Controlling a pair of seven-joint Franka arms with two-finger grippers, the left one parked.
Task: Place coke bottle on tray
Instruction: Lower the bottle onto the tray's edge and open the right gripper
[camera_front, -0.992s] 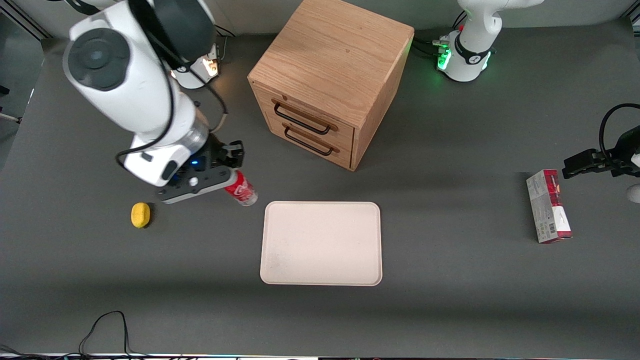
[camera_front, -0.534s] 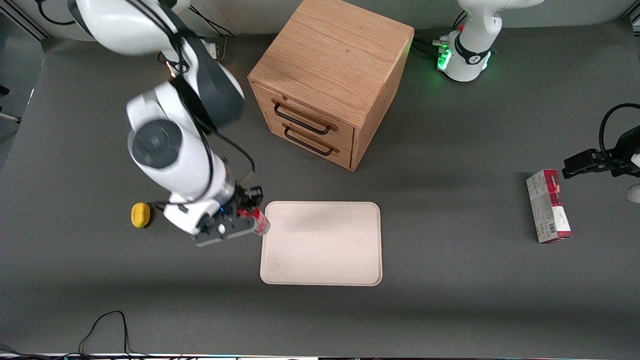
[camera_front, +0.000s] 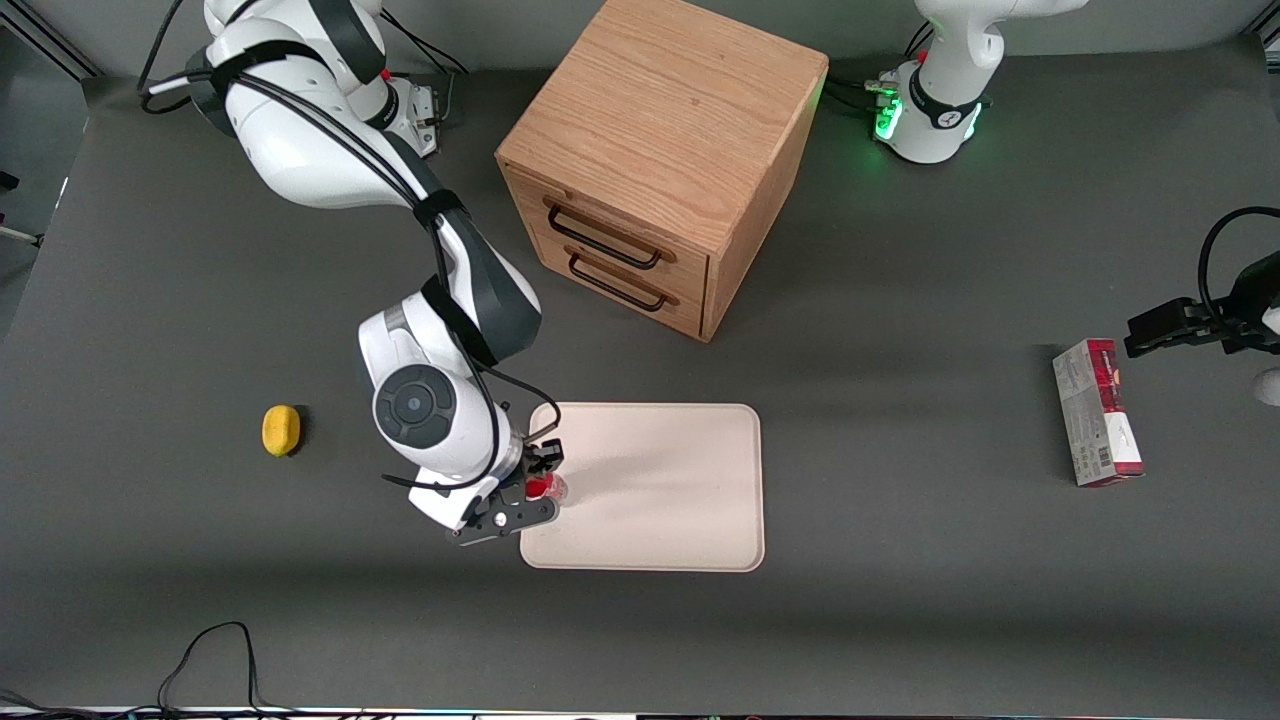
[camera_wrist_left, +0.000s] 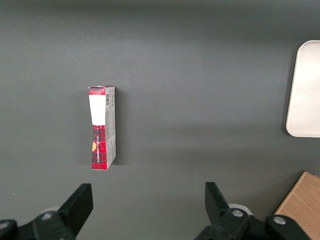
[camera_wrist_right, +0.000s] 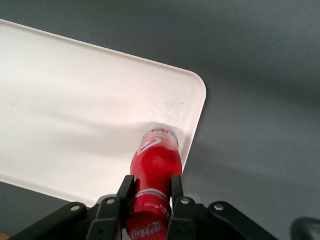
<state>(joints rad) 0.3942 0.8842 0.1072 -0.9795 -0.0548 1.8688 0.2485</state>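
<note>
I moved the gripper (camera_front: 541, 487) over the tray (camera_front: 660, 500) edge — fingers (camera_wrist_right: 176, 186) pinching one coke bottle (camera_wrist_right: 154, 170); only the wrist view shows its base touching.

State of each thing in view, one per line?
gripper: shut on the coke bottle, over the tray's edge nearest the working arm
coke bottle: held, base at the tray
tray: flat on table
cabinet drawers: both closed
carton: lying flat
lemon: resting untouched

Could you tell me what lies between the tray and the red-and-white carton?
Only bare table, in the front view: tray, carton. The gripper holds the coke bottle over the tray.
</note>
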